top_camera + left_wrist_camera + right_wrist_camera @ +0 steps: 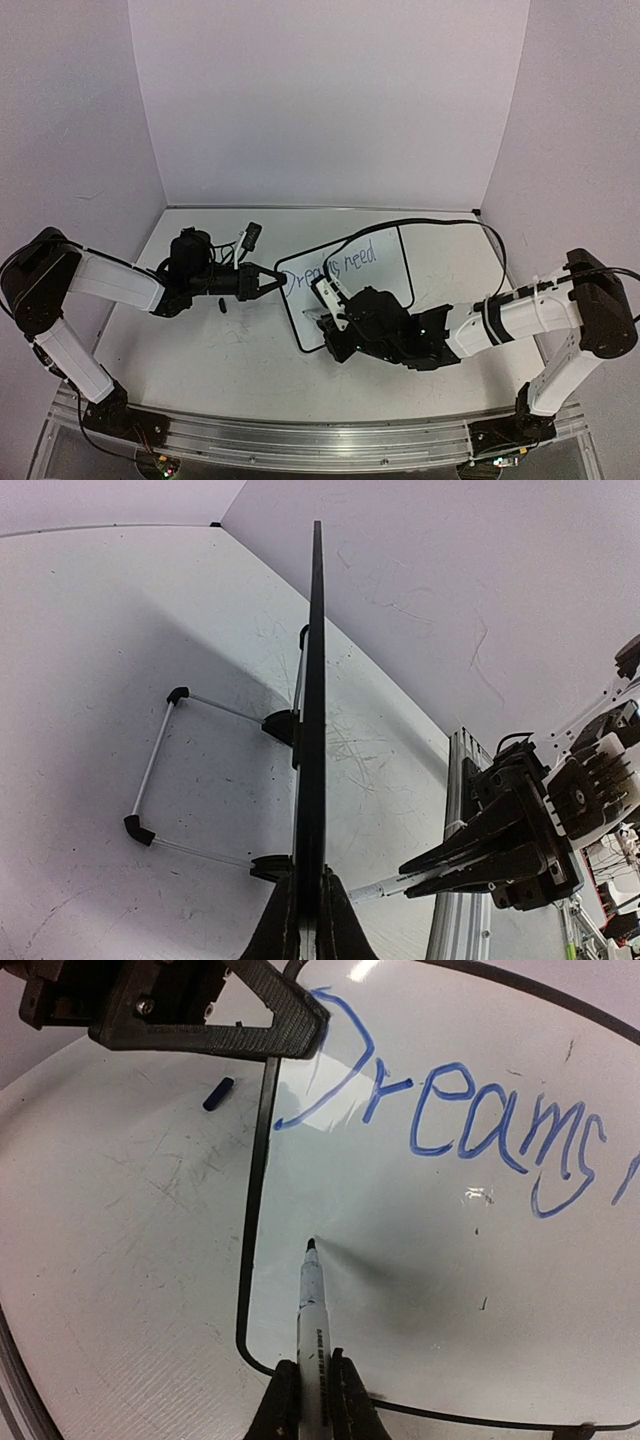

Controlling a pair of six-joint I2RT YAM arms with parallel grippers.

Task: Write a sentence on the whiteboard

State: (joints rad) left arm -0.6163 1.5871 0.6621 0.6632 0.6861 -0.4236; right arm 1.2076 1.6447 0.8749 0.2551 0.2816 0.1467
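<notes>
Two claws clamped: I've got L gripper [272, 281] pinching whiteboard [450, 1290] edge, R gripper [312, 1388] squeezing marker [311, 1305], tip just below sentence [470, 1125].

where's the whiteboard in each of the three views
top external: whiteboard lies tilted at the centre of the frame.
left wrist: whiteboard seen edge-on, a thin black vertical strip at centre.
right wrist: whiteboard fills the right side, writing visible.
shared landmark: left gripper clamped on its left edge.

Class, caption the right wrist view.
Marker in the right fingers points at the whiteboard under "Dreams"; left fingers grip its edge.
</notes>
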